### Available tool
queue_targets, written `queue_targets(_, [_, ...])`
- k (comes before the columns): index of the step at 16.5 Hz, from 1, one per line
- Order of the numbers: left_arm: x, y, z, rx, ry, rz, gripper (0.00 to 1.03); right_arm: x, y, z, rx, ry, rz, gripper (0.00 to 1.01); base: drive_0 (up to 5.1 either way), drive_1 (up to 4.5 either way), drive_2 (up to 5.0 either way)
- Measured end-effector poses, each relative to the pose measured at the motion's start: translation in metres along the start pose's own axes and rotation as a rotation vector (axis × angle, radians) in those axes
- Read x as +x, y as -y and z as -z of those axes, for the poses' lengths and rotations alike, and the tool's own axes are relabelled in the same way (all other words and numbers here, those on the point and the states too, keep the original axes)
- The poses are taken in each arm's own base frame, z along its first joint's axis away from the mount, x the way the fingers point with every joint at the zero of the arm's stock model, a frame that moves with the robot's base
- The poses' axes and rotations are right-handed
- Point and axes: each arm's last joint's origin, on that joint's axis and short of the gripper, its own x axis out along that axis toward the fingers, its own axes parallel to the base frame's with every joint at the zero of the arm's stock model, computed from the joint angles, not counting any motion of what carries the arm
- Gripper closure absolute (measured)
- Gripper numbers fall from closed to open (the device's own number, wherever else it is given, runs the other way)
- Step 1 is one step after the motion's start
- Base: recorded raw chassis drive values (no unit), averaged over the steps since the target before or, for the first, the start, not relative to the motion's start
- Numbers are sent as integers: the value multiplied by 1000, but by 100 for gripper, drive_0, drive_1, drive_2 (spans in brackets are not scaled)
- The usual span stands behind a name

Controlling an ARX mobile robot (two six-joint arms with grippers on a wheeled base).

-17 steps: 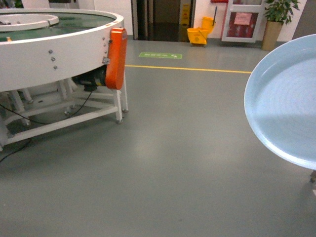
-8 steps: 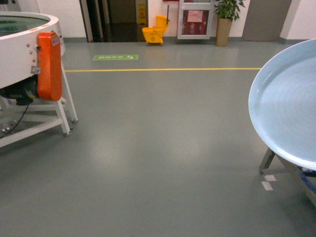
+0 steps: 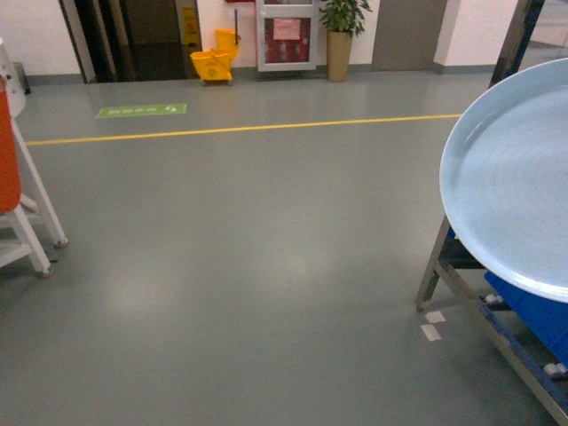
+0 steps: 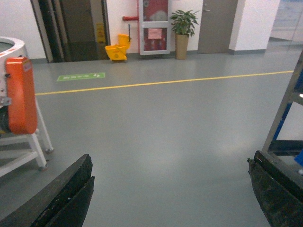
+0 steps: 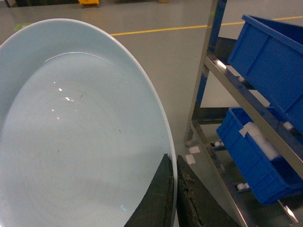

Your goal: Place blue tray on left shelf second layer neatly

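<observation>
Right pincer (image 5: 174,189) pinches blue tray (image 5: 80,132) at its rim edge. Steel shelf (image 5: 222,75) stands just right of it. Left pincer (image 4: 170,198) spread, open floor (image 4: 161,142) ahead.

A grey floor (image 3: 248,266) with a soft ceiling-light glare fills the head view. A yellow line (image 3: 240,129) crosses it towards twelve o'clock. Beyond stand a yellow mop bucket (image 3: 216,64), a potted plant (image 3: 341,35) and a white wall (image 3: 35,35); a green floor sign (image 3: 142,111) lies at eleven.

Steel rack (image 5: 222,80) with blue crates (image 5: 265,47) on tiers, perhaps two.
</observation>
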Motion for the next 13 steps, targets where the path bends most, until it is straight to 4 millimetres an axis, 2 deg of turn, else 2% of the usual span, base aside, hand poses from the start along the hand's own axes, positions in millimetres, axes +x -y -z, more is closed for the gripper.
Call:
queue_targets(6, [0, 0, 0, 0, -2, 0, 5, 0, 0, 1, 0, -6, -1, 99, -159, 157, -474])
queue_targets(13, [0, 0, 0, 0, 1, 0, 5, 0, 0, 0, 0, -4, -3, 99, -166, -166, -166])
